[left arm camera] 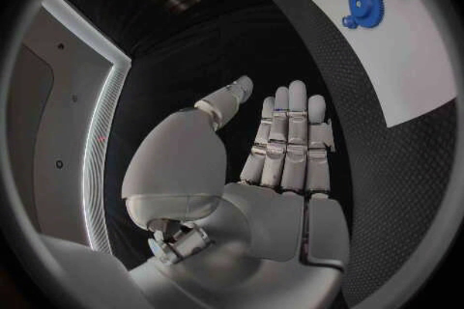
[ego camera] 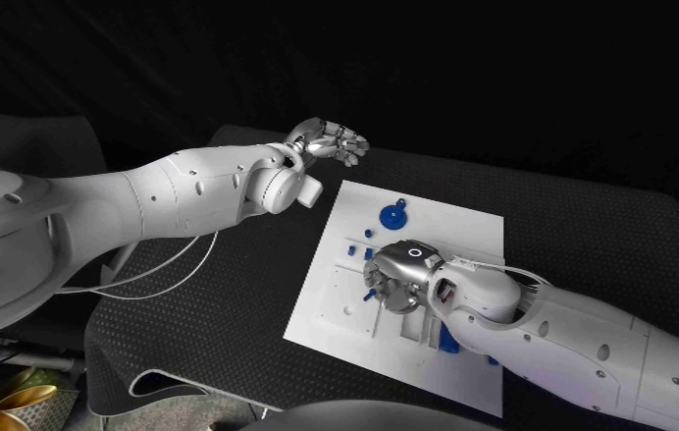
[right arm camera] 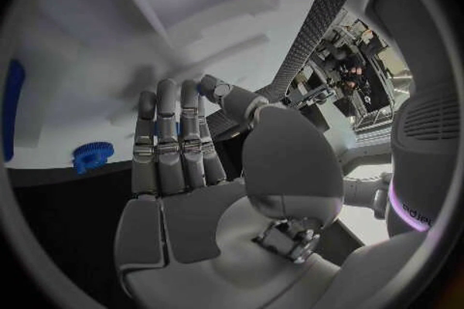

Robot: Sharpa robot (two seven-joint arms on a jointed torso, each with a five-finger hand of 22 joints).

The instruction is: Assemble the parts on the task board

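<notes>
The white task board [ego camera: 453,225] lies mid-table. A blue gear [ego camera: 392,218] sits near its far edge, and small blue pegs [ego camera: 351,248] stand just beyond my right hand. My right hand [ego camera: 403,276] rests low over the board's middle, fingers straight; the thumb and a finger are open near a small blue part [ego camera: 371,295], seen as a blue speck at the thumb tip [right arm camera: 201,86]. A longer blue piece [ego camera: 448,341] lies by the right forearm. My left hand [ego camera: 329,141] hovers off the board past its far left corner, fingers straight and empty [left arm camera: 290,139]. The gear [left arm camera: 364,1] and the board [left arm camera: 406,69] show there too.
The black table [ego camera: 212,303] has bare room left of the board. A loose cable [ego camera: 156,274] hangs under the left arm. The board carries raised white fixtures [ego camera: 410,325] near the right wrist. A blue gear [right arm camera: 93,156] lies at the board's edge [right arm camera: 87,93].
</notes>
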